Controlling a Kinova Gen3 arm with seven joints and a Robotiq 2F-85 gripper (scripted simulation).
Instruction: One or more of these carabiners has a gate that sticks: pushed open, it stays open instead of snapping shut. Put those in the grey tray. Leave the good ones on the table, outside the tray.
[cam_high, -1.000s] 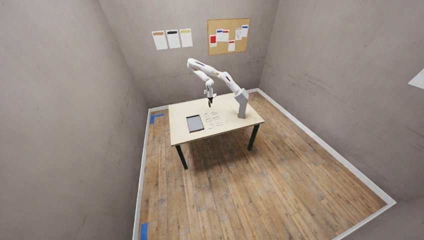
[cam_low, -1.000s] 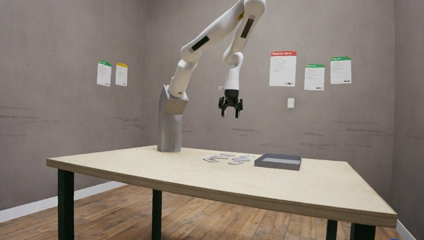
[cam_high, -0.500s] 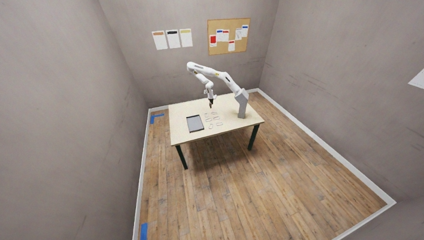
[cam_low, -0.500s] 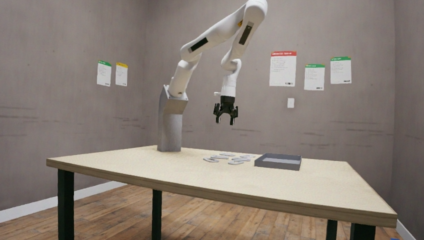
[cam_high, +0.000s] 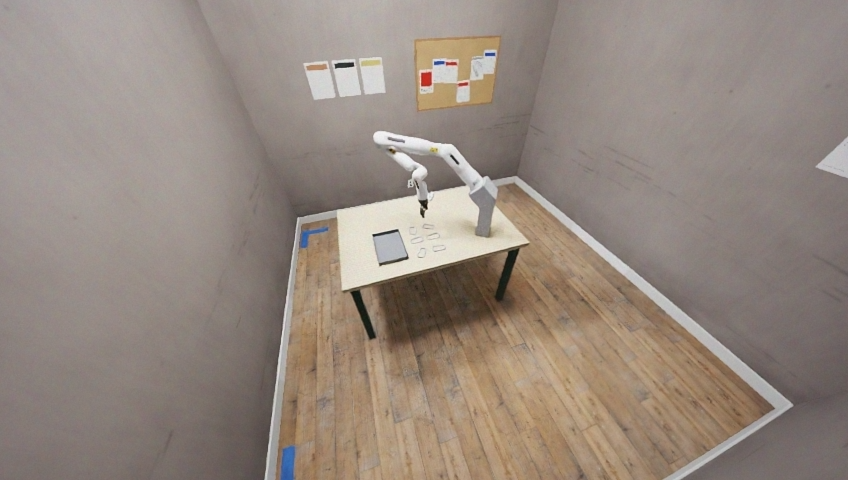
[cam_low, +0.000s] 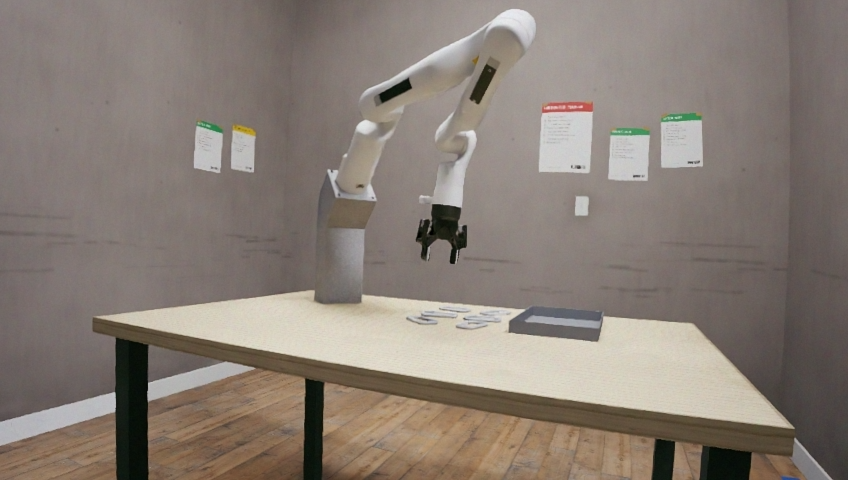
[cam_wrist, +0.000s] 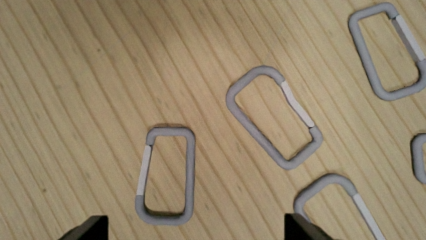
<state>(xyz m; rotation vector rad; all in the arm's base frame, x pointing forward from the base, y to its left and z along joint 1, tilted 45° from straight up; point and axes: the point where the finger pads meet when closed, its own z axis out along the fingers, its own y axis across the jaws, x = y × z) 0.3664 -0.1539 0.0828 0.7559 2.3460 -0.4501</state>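
Observation:
Several grey carabiners lie flat on the table in a loose cluster (cam_high: 425, 239), also seen in the exterior view (cam_low: 458, 317). In the wrist view one carabiner (cam_wrist: 166, 175) lies between my fingertips, with its pale gate on the left side. Another (cam_wrist: 274, 116) lies up and to the right, a third (cam_wrist: 387, 50) at the top right, and one more (cam_wrist: 340, 205) is cut off at the bottom. All visible gates look closed. My gripper (cam_low: 440, 246) (cam_high: 423, 209) is open and empty, hanging above the cluster. The grey tray (cam_high: 389, 246) (cam_low: 557, 322) sits beside the cluster and looks empty.
The robot's grey base pedestal (cam_low: 340, 237) stands on the table behind the carabiners. The table's front edge (cam_low: 416, 386) is well away from the cluster.

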